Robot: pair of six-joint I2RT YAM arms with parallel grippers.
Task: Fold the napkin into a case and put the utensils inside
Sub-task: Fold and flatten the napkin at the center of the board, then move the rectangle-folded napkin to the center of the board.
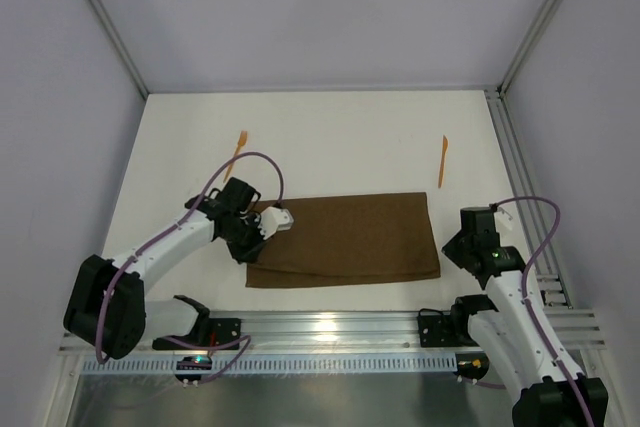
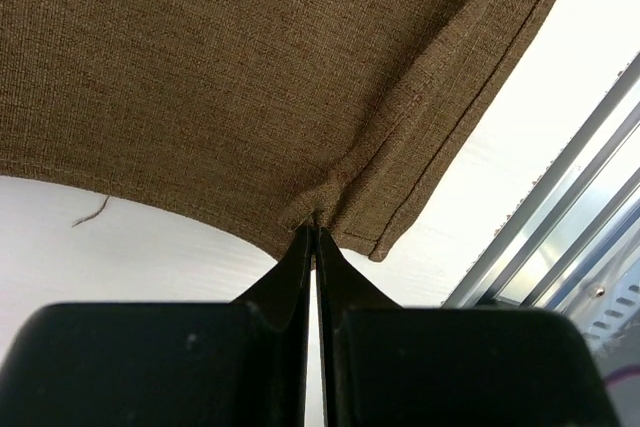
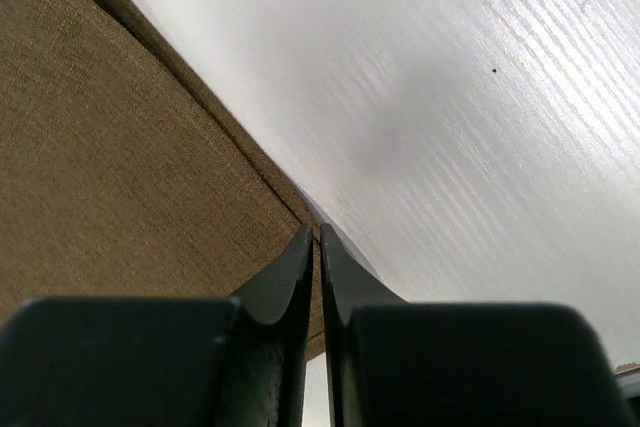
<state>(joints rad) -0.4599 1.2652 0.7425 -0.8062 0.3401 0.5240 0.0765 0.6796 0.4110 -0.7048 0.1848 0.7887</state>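
Black fingertips of the left gripper [image 2: 316, 232] pinch shut on the coarse brown napkin [image 1: 345, 239] at its hem (right gripper [image 3: 318, 237] nearly shut at the cloth's edge), while two thin orange utensils [image 1: 442, 161] lie beyond on the white table [image 1: 340, 137].

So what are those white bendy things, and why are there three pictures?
They are two robot arms. One picture looks down from above; the other two come from little cameras on each arm's wrist, so you see black fingers up close. On the white table lies a brown napkin, folded over, with two orange utensils waiting beyond it. The left gripper is pinching the napkin's edge. The right gripper sits nearly closed at the napkin's other edge; whether it pinches cloth is hard to tell.
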